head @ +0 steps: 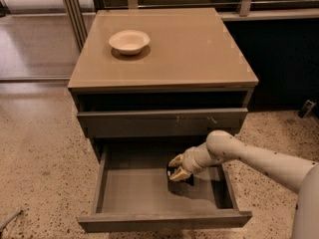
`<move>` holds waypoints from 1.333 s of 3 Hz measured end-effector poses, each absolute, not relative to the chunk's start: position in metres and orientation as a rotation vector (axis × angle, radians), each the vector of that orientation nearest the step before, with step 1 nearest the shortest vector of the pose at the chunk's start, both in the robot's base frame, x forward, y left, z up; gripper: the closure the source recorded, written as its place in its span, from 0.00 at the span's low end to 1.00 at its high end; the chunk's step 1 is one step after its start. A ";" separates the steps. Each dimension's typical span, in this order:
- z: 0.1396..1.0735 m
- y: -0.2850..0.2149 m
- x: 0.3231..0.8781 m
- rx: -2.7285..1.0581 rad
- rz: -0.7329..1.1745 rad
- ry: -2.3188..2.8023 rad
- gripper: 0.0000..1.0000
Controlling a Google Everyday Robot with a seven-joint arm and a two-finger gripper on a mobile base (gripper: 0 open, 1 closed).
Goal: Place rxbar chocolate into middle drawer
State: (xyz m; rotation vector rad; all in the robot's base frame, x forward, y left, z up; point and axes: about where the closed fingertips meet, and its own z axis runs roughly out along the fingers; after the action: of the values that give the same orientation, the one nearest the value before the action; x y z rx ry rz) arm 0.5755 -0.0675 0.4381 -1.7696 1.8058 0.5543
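The middle drawer [132, 185] is pulled open, showing its smooth grey inside. My gripper [177, 168] reaches in from the right and sits low in the drawer's middle-right part, just above the floor. Its pale fingers [175, 160] are closed on a small black bar, the rxbar chocolate [174, 173], which is mostly hidden by the fingers and their shadow. I cannot tell whether the bar touches the drawer floor.
A white bowl [129, 41] sits on the cabinet's tan top [189, 49] at the back left. A closed grey drawer front with small pale scratches [149, 122] is right above the open drawer. Speckled floor [40, 173] surrounds the cabinet.
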 end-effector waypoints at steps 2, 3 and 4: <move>0.385 -0.067 0.590 -1.741 0.642 1.765 1.00; 0.361 -0.068 0.594 -1.740 0.694 1.771 1.00; 0.359 -0.068 0.596 -1.736 0.696 1.773 0.83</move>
State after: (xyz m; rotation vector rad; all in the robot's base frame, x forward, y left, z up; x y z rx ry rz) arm 0.5961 -0.0684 0.3593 -1.7364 1.7728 0.6961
